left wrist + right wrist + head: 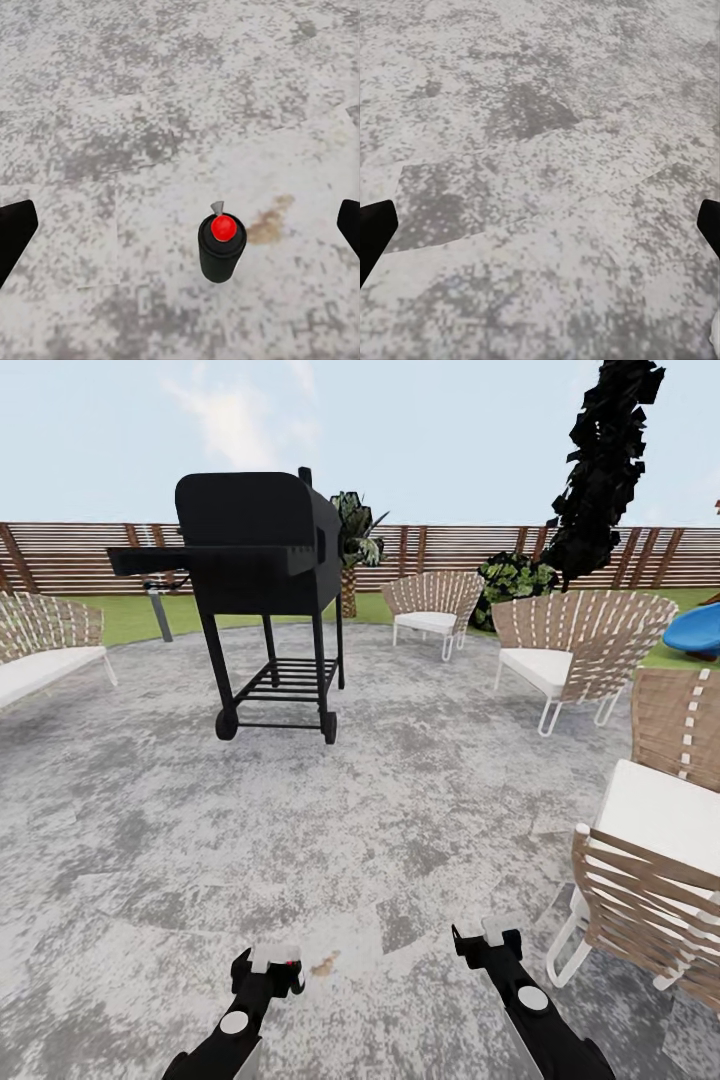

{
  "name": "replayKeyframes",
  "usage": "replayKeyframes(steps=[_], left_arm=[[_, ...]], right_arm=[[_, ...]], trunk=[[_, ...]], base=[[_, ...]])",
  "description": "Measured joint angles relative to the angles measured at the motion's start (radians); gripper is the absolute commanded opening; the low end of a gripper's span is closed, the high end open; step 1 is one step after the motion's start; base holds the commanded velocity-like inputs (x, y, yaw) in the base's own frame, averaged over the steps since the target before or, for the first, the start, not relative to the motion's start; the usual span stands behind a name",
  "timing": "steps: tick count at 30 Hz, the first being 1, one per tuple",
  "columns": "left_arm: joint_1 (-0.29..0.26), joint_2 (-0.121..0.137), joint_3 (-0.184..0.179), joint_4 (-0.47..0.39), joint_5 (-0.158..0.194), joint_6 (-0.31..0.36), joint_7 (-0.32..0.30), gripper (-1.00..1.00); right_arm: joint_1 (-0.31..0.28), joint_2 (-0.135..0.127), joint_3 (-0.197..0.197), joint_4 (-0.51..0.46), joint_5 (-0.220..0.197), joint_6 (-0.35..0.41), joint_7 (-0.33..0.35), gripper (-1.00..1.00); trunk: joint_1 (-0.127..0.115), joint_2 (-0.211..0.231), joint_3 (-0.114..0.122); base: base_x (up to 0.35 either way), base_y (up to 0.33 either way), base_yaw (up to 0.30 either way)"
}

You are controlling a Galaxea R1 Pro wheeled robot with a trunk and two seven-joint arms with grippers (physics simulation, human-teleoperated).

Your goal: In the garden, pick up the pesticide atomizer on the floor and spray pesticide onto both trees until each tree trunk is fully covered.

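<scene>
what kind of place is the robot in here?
Looks like a garden patio: a black wheeled barbecue grill and woven wicker chairs with white cushions stand on grey speckled paving, with a brown horizontal-slat wooden fence and green lawn behind.

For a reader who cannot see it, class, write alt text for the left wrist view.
A small black atomizer with a red top stands upright on grey speckled paving, seen from above. It is right of centre between the left gripper's two dark fingertips at the picture's edges, jaws wide open and not touching it. A brownish stain marks the paving beside it.
</scene>
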Motion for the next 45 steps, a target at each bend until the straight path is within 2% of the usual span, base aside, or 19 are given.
replayKeyframes(steps=[6,28,35,45], left_arm=[[0.0,0.0,0.0,0.0,0.0,0.0,0.0,1.0],[0.0,0.0,0.0,0.0,0.0,-0.001,0.001,1.0],[0.0,0.0,0.0,0.0,0.0,-0.001,0.001,1.0],[0.0,0.0,0.0,0.0,0.0,-0.001,0.001,1.0]], right_arm=[[0.0,0.0,-0.001,-0.001,0.001,0.0,0.0,1.0],[0.0,0.0,0.0,0.002,0.001,0.0,0.0,1.0],[0.0,0.0,0.0,0.002,0.001,0.0,0.0,1.0],[0.0,0.0,0.0,0.001,0.001,0.0,0.0,1.0]], trunk=[[0.0,0.0,0.0],[0.01,-0.005,-0.092],[0.01,-0.005,-0.092],[0.014,-0.007,-0.142]], base=[[0.0,0.0,0.0],[0.0,0.0,-0.071],[0.0,0.0,-0.001],[0.0,0.0,0.0]])
